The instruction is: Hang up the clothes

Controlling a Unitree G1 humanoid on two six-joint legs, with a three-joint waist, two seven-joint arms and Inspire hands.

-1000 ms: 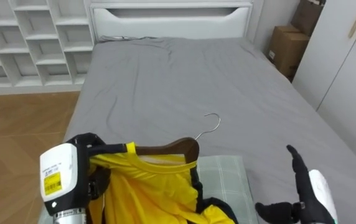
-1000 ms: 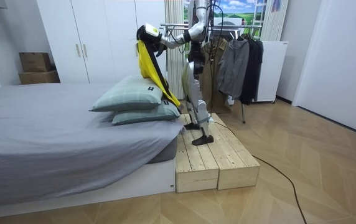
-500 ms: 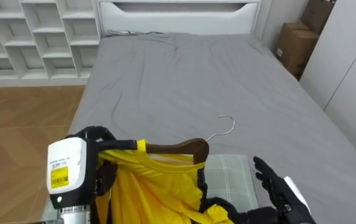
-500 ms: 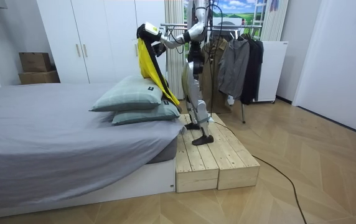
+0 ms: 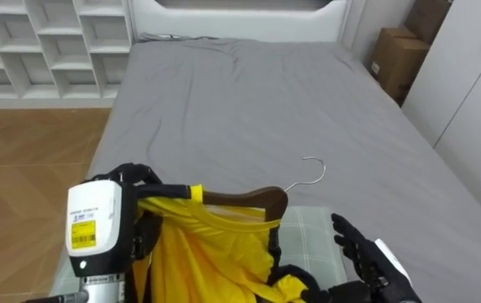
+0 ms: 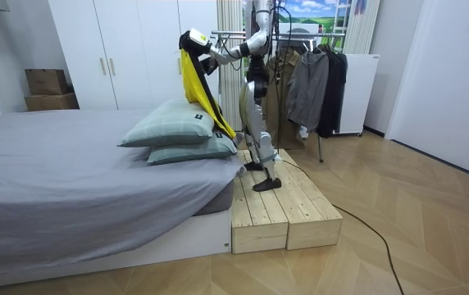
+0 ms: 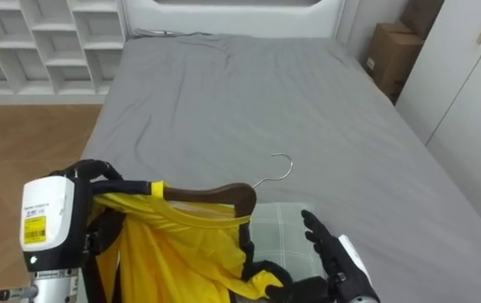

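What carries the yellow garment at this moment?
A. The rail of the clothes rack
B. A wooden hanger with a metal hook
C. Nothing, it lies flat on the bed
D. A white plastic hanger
B: the garment is draped over a dark wooden hanger with a metal hook, which the left hand holds up above the bed.

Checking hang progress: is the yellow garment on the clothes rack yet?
No, the yellow garment hangs from a wooden hanger held in the left hand above the pillows, apart from the clothes rack.
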